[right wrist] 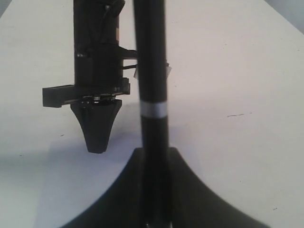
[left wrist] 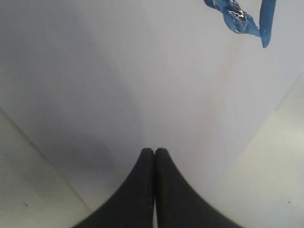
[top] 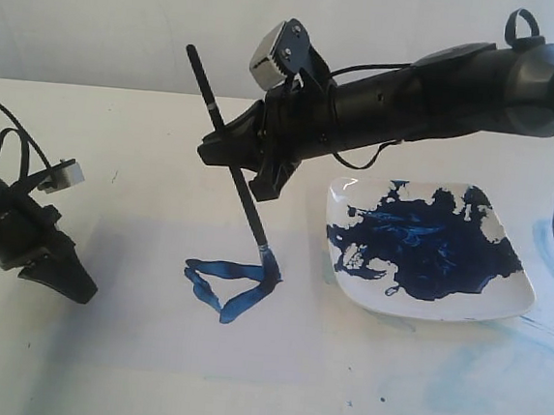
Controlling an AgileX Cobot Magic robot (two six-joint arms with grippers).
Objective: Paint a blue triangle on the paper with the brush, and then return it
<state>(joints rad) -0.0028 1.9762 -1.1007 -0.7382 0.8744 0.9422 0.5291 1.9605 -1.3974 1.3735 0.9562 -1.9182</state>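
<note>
Count: one brush (top: 250,215), with a thin straight black handle, a silvery ferrule and blue-wet bristles. Your right tool (top: 242,166) is clenched on the handle about mid-length. The brush is tilted, and its bristles meet the right corner of the blue triangle (top: 240,301).

One triangle, outline only, in thick, uneven, glossy strokes on the paper (top: 149,342). One sheet: a flat, matte, pale lilac-grey rectangle on the cream counter (top: 117,145).

One plate (top: 502,293), white, glazed and squarish with rounded corners, holds a dark-blue paint blotch (top: 424,245) right of the triangle.

Two tools. Your left tool (top: 71,282) has tapered black fingers pressed together on nothing, at the sheet's left edge.
</note>
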